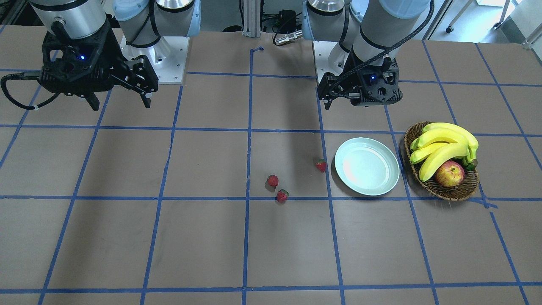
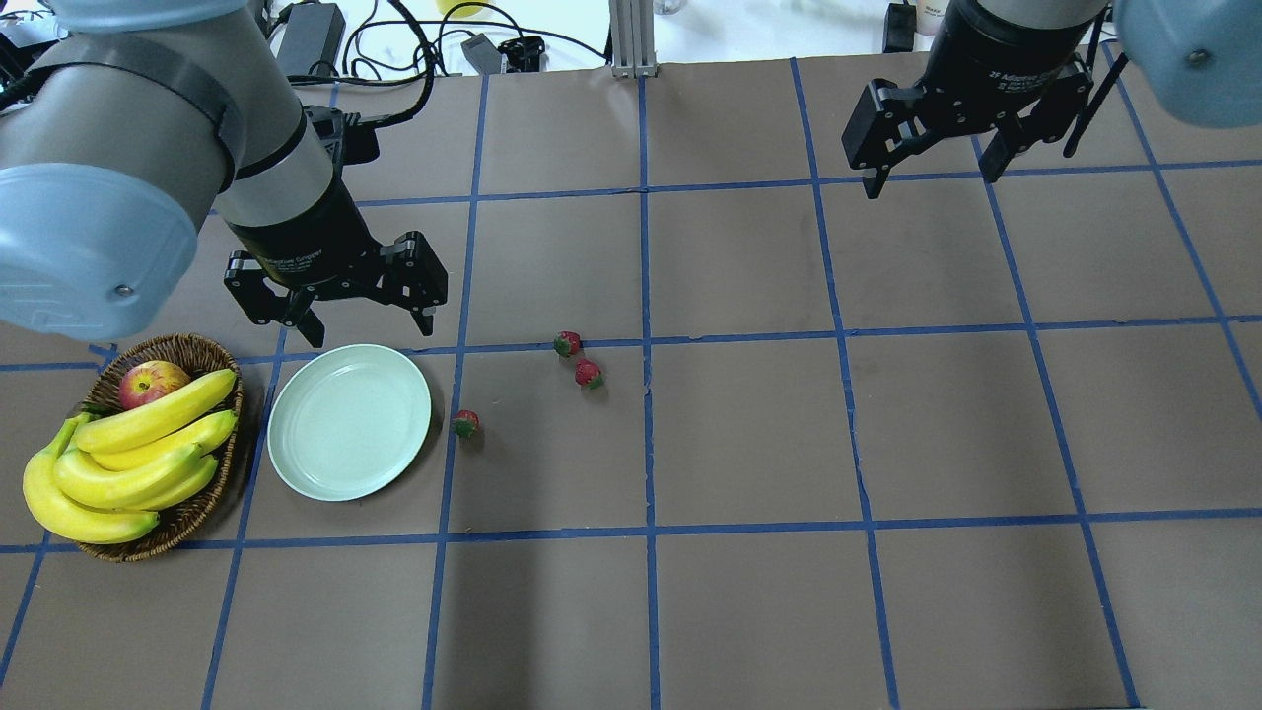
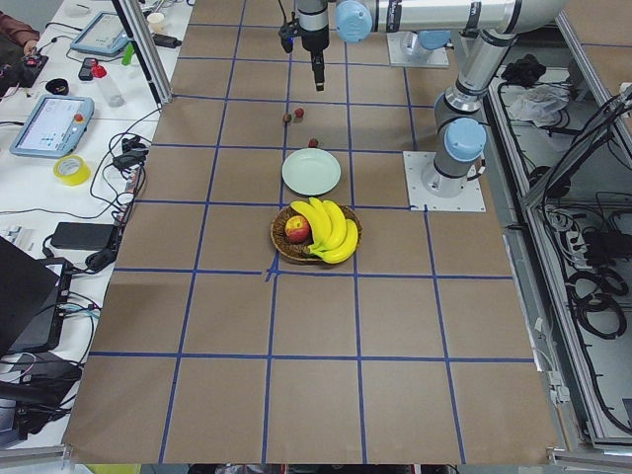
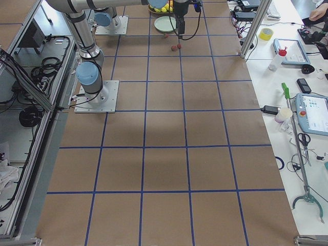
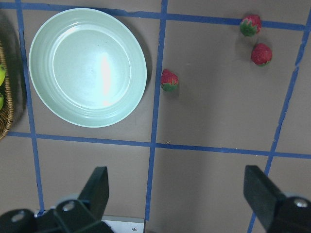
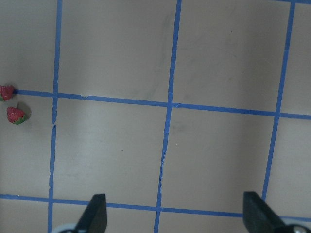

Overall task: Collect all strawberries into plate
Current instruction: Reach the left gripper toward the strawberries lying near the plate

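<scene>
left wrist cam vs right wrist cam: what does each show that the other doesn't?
Left wrist only: the plate, with nothing on it; the strawberry beside it, apart from the rim; a sliver of the basket at the frame's left edge; the left gripper, open.

Right wrist only: the right gripper, open, over taped grid squares.

Both: the other two strawberries, which sit at the right wrist view's left edge, one cut by the frame; the brown table with blue tape lines.
</scene>
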Robot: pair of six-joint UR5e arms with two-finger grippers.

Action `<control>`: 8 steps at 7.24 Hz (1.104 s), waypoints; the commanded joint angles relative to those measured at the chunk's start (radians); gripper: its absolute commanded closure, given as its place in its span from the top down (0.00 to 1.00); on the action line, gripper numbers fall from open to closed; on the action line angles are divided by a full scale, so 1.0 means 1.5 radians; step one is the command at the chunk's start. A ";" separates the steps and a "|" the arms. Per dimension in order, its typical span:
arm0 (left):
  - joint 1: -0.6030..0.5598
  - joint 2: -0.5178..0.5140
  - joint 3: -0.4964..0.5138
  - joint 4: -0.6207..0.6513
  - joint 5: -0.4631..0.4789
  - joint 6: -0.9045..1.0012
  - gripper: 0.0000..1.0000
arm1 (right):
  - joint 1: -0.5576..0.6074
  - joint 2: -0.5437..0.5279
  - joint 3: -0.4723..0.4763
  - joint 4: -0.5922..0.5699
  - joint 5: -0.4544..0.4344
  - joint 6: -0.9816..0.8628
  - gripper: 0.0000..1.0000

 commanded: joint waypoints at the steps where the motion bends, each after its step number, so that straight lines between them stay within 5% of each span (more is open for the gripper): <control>1: -0.002 -0.001 0.001 0.001 -0.008 -0.002 1.00 | 0.001 -0.001 0.009 -0.040 0.000 -0.007 1.00; 5: 0.008 -0.016 -0.001 0.032 0.001 0.005 1.00 | 0.000 -0.001 0.009 -0.042 0.003 0.001 1.00; 8: 0.003 -0.054 -0.023 0.171 -0.002 0.013 1.00 | 0.000 -0.001 0.008 -0.042 0.003 0.002 1.00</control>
